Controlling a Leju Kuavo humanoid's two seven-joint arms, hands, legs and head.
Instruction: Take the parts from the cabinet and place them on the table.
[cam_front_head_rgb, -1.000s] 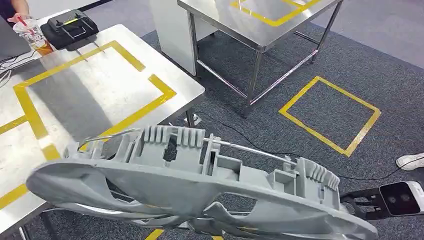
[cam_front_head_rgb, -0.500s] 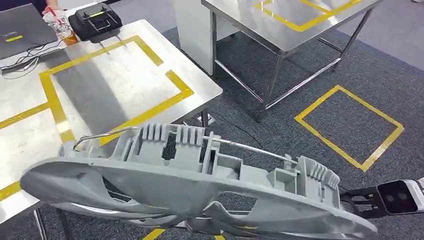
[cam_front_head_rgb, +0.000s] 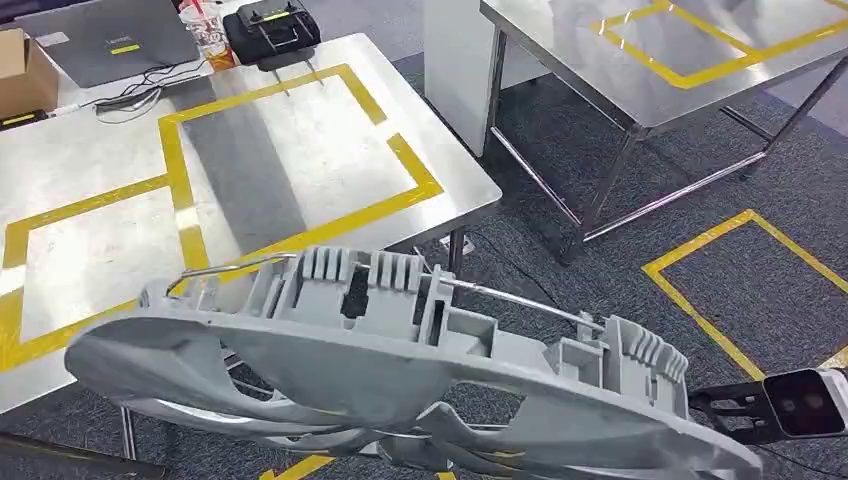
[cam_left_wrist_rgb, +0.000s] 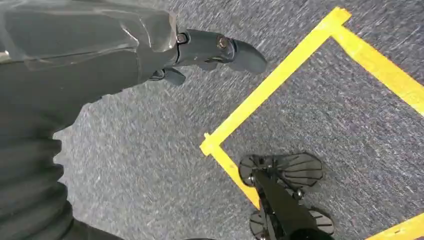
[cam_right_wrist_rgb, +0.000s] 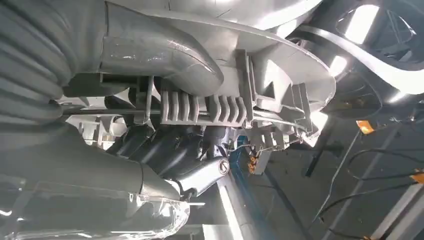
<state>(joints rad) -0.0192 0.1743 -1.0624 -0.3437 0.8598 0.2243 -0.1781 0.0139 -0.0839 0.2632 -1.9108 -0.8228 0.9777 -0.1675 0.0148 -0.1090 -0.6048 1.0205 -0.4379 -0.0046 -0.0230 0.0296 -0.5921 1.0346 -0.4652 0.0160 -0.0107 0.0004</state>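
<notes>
A large grey plastic part (cam_front_head_rgb: 400, 370), ribbed on its upper side with a thin metal rod along it, spans the lower half of the head view, in front of the steel table (cam_front_head_rgb: 300, 150) and lower than its top. In the right wrist view my right hand (cam_right_wrist_rgb: 75, 165) grips this part (cam_right_wrist_rgb: 260, 75): the thumb (cam_right_wrist_rgb: 160, 55) lies on one face and the dark fingers (cam_right_wrist_rgb: 175, 155) curl under the other. My left hand (cam_left_wrist_rgb: 200, 47) hangs over the grey carpet with its fingers apart and nothing in it.
Yellow tape marks rectangles on the table, which carries a laptop (cam_front_head_rgb: 110, 40), a drink cup (cam_front_head_rgb: 205, 30), a black device (cam_front_head_rgb: 270, 25) and a cardboard box (cam_front_head_rgb: 20, 70) along its far edge. A second steel table (cam_front_head_rgb: 640, 70) stands to the right; a yellow square (cam_front_head_rgb: 740, 290) marks the carpet.
The whole scene has slid to the right in the picture, so the camera has turned left toward the table. The part stays held in the same place in view.
</notes>
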